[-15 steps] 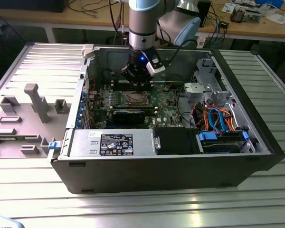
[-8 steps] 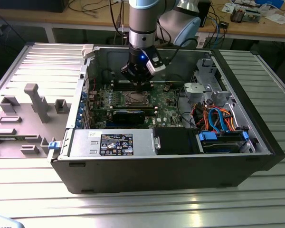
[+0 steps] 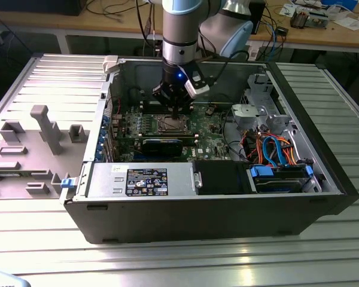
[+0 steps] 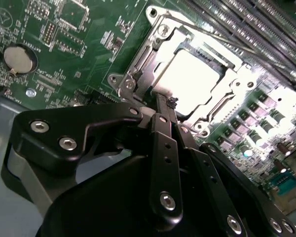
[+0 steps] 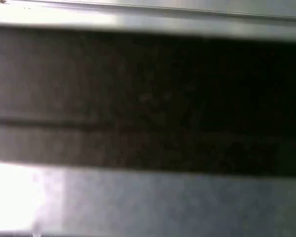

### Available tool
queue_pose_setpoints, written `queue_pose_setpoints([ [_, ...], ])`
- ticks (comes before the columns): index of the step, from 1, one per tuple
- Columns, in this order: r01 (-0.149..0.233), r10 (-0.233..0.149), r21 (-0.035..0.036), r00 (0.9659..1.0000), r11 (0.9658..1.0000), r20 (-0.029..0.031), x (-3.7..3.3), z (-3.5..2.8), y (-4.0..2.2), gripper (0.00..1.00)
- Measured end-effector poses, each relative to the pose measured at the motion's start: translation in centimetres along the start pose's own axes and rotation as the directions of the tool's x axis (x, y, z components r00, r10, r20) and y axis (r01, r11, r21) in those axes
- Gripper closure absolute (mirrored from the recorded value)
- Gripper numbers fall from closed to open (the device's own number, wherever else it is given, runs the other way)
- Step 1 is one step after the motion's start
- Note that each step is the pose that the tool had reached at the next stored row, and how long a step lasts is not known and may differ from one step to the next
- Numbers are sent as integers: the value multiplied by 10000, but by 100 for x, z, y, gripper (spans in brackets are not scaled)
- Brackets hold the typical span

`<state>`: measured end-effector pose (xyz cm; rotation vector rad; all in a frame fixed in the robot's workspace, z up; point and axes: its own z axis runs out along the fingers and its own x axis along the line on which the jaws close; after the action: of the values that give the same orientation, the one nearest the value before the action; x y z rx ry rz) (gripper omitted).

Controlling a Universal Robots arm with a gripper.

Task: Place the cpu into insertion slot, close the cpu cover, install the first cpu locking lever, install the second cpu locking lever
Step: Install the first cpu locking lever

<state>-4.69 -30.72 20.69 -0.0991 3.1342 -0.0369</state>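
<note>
Inside the open computer case, the insertion slot (image 3: pixel 169 124) sits on the green circuit board (image 4: pixel 79 44). The cpu (image 4: pixel 190 79) lies in the slot, its metal top glaring bright. The silver cpu cover (image 4: pixel 239 81) lies flat around it, framing the chip through its square window. My gripper (image 3: pixel 176 110) hangs straight over the slot's far edge. In the second wrist view the black fingers (image 4: pixel 163 143) are pressed together, and my gripper (image 4: pixel 167 104) touches the socket's metal rim at one side. I cannot tell how the locking levers stand.
Long memory slots (image 4: pixel 246 24) run beside the socket, and a coin battery (image 4: pixel 18 57) sits on the board. A long black card (image 3: pixel 161 145), a power supply (image 3: pixel 140 179) and blue cables (image 3: pixel 278 149) crowd the case. Grey fixtures (image 3: pixel 30 143) stand at the exterior view's left.
</note>
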Motion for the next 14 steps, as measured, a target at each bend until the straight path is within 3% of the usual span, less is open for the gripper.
queue_pose_setpoints([
  [14, 0, 0, 1, 10000, 10000, 0, 2, -39, -41, 89],
])
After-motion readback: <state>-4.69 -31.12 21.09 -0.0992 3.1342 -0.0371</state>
